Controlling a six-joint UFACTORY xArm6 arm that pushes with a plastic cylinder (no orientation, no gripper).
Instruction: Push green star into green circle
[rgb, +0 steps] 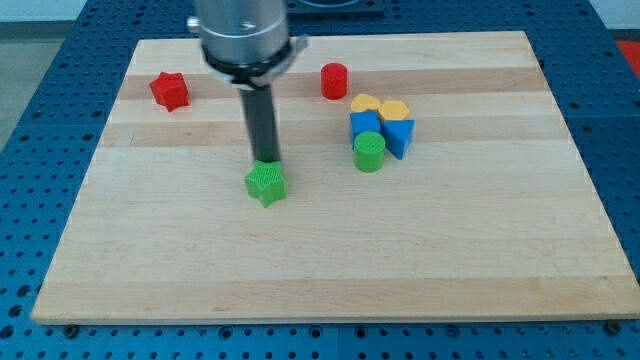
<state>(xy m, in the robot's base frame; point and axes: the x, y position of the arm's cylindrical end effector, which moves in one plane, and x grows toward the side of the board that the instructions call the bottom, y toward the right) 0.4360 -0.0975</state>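
Nearest to me, toward the view's bottom, the pale wooden board (330, 270) runs bare across its front strip, resting on a blue perforated table (30, 150) that shows around its edges. Going up the view, the first thing I meet is the green star-shaped block (266, 184), sitting a little left of the board's centre. My tip (266, 161) stands right at the star's far edge, touching it or all but touching it, with the dark rod (262, 125) rising straight up from there into the grey metal cylinder of the arm (243, 35) at the view's top. There are no jaws on this rig, just the rod, so nothing is grasped or released. To the view's right of the star, apart from it and slightly farther back, stands the green round cylinder block (369, 152). It sits at the near end of a tight cluster: touching behind it is a blue cube block (365, 124), beside that a blue triangular block (399, 136), and behind those two a yellow heart-shaped block (365, 103) and an orange-yellow hexagonal block (395, 109). Farther back, a red cylinder block (334, 80) stands alone near the board's far side, and a red star-shaped block (170, 90) lies well off toward the view's left.
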